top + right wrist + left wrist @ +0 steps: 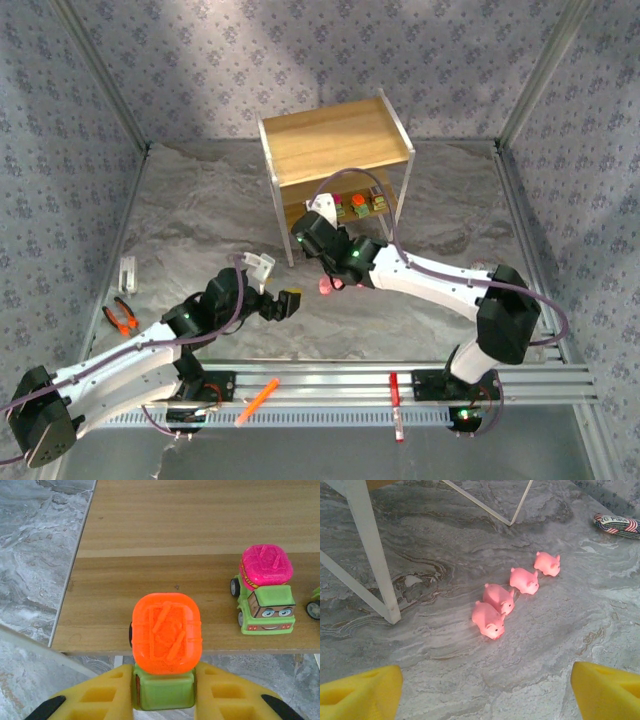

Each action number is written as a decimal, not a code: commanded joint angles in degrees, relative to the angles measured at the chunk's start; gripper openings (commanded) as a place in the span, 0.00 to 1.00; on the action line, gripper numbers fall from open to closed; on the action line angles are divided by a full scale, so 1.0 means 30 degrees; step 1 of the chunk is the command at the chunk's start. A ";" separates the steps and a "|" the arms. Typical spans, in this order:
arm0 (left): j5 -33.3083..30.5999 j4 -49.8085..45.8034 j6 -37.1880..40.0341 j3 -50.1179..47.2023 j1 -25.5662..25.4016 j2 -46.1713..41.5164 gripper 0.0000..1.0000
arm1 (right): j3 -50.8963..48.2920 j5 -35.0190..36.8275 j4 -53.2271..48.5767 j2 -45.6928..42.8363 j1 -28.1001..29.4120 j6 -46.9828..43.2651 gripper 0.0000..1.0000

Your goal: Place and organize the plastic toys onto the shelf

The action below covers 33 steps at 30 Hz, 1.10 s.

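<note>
My right gripper [164,692] is shut on a green toy truck with an orange top [166,632], held at the front edge of the shelf's lower board [150,530]. A green truck with a magenta top [265,587] stands on that board to the right, and another toy's wheel [315,607] shows at the frame edge. From above, the shelf [335,140] stands at the back centre with blocky toys [357,205] on its lower tier, my right gripper [322,212] at its front. Four pink pigs [499,598] lie in a row on the table. My left gripper [485,695] is open just short of them.
A white shelf leg [372,550] stands left of the pigs. An orange marker [257,400] and a red marker [396,405] lie on the near rail. Orange-handled pliers [122,318] and a small white piece [128,272] sit at the left. A flag-striped object [617,524] lies beyond the pigs.
</note>
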 commanded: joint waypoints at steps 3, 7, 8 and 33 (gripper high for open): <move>-0.0224 -0.0246 0.0168 -0.0097 -0.0095 -0.0173 0.87 | 0.0805 -0.0233 0.0095 0.0463 -0.0492 -0.0542 0.28; -0.0204 -0.0261 0.0168 -0.0081 -0.0076 -0.0167 0.87 | 0.1043 -0.0455 0.0083 0.0602 -0.0764 -0.0725 0.28; -0.0202 -0.0246 0.0168 -0.0067 -0.0076 -0.0165 0.87 | 0.1110 -0.0497 0.0068 0.0665 -0.0799 -0.0780 0.29; -0.0279 -0.0370 0.0168 -0.0096 -0.0064 -0.0299 0.87 | 0.2277 -0.1018 0.0097 0.2276 -0.1404 -0.1253 0.29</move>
